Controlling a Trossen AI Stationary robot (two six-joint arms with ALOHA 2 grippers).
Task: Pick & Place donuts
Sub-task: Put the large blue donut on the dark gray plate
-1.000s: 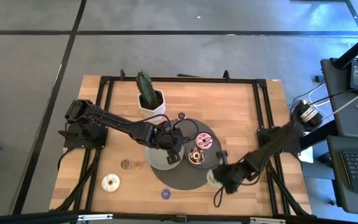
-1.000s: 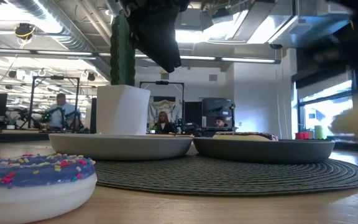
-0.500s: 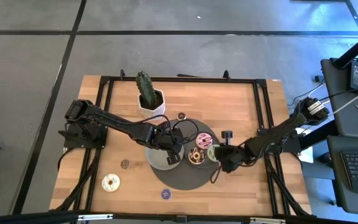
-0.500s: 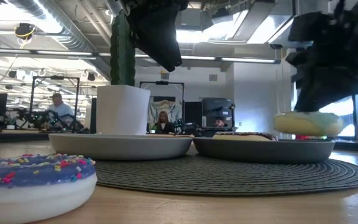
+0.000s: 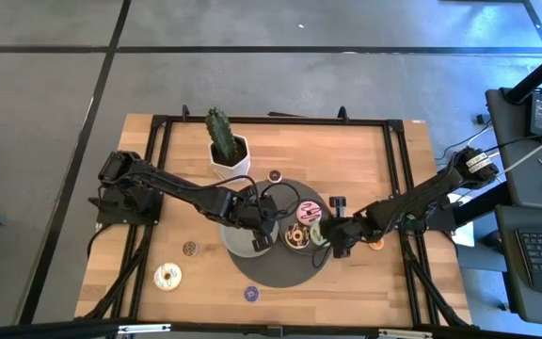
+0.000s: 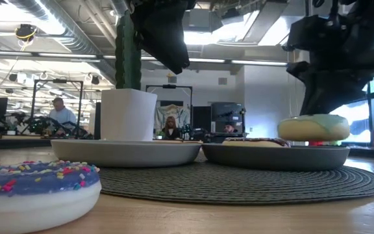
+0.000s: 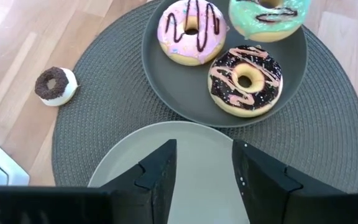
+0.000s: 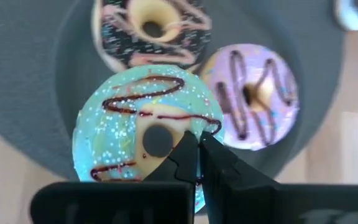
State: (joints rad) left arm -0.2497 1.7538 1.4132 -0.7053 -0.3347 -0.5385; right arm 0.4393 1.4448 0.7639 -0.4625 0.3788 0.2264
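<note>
Wooden surface (image 5: 365, 160) with round mat (image 5: 280, 268): right end effector (image 8: 197, 158), clenched through the hole of a green donut (image 8: 145, 137), holds it over the dark plate (image 7: 185, 93); it looks light and rigid; left end effector (image 7: 204, 171) hangs released above a grey plate (image 7: 204, 165).

Green-iced donut (image 6: 312, 127) in the right tool (image 6: 323, 107) just above the dark plate's (image 6: 274, 156) rim.
</note>
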